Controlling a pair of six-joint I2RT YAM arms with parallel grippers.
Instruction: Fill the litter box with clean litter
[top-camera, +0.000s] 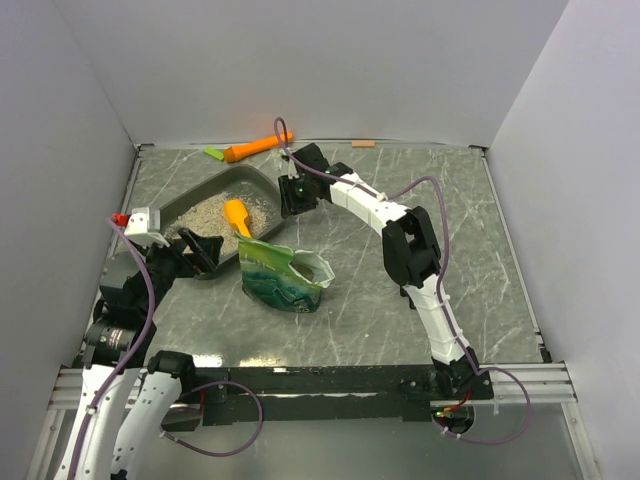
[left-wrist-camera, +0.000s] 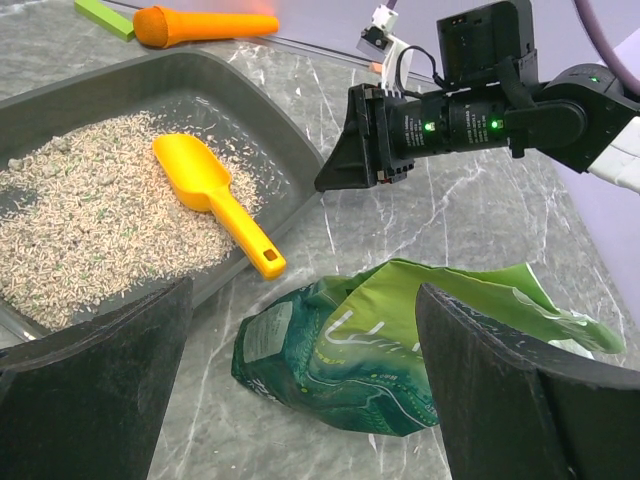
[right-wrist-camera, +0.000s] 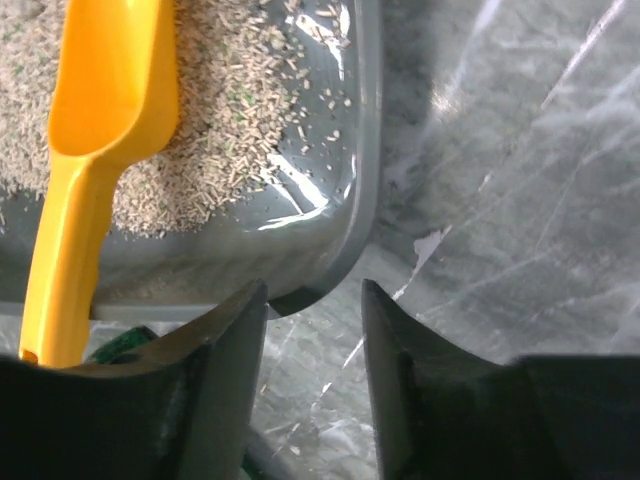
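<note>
Now right gripper (right-wrist-camera: 312, 292) straddles litter box (right-wrist-camera: 366, 150) corner

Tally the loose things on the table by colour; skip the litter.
Grey: 1, litter box
Orange-yellow: 2, scoop, stick
Green: 2, bag, strip
Tan: 1, scrap at the back edge
Total: 6

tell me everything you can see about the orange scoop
The scoop is glossy yellow-orange plastic, one piece: a rounded, empty-looking bowl and a straight handle with a slot at its end. It lies bowl-up on the clean litter, handle crossing the litter box rim towards the green bag. Nothing grips it.
</note>
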